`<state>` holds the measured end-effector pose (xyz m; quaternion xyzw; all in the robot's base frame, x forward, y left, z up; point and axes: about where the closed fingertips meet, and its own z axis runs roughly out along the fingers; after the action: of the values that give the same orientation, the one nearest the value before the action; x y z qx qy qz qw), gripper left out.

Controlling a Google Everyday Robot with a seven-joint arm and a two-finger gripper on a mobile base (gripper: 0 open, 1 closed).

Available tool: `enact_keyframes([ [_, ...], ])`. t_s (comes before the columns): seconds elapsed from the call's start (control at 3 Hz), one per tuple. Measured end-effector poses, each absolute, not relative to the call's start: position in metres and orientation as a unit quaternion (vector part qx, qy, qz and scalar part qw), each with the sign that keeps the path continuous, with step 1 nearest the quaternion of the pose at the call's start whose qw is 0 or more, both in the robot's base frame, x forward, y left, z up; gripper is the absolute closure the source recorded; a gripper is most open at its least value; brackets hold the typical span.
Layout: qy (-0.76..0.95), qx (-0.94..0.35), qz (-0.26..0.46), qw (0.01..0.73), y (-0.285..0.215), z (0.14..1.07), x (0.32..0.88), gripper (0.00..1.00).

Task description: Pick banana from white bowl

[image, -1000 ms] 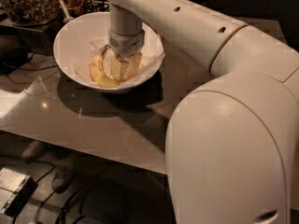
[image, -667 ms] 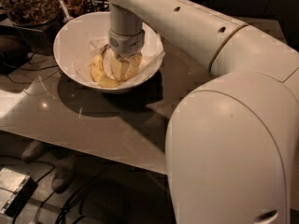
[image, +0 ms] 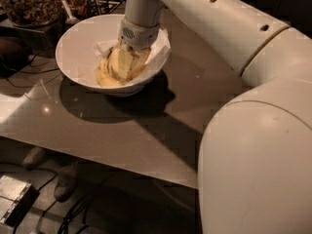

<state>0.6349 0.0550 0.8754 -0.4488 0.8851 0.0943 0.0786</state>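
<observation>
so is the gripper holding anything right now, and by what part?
Cannot tell. The gripper is down in the white bowl, on the banana, but the arm hides any contact point.

Dim room, with a glossy table (image: 146, 130) in front of you.
You see a light spot (image: 46, 109) reflected on its left side, a jar (image: 29, 4) at its far left corner, and cables (image: 77, 207) and a metal box (image: 12, 199) on the dark floor; the gripper (image: 123, 65) hangs over the table's far left.

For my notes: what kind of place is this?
Probably a lab or test area: loose cables under the table, a nut jar behind, the gripper down in the white bowl over bananas.
</observation>
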Motion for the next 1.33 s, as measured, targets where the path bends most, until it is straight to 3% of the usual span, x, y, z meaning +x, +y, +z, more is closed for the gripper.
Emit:
enact_keyframes([
  [1.33,0.78,-0.545,0.277,0.135,0.042,0.937,0.618,1.0],
])
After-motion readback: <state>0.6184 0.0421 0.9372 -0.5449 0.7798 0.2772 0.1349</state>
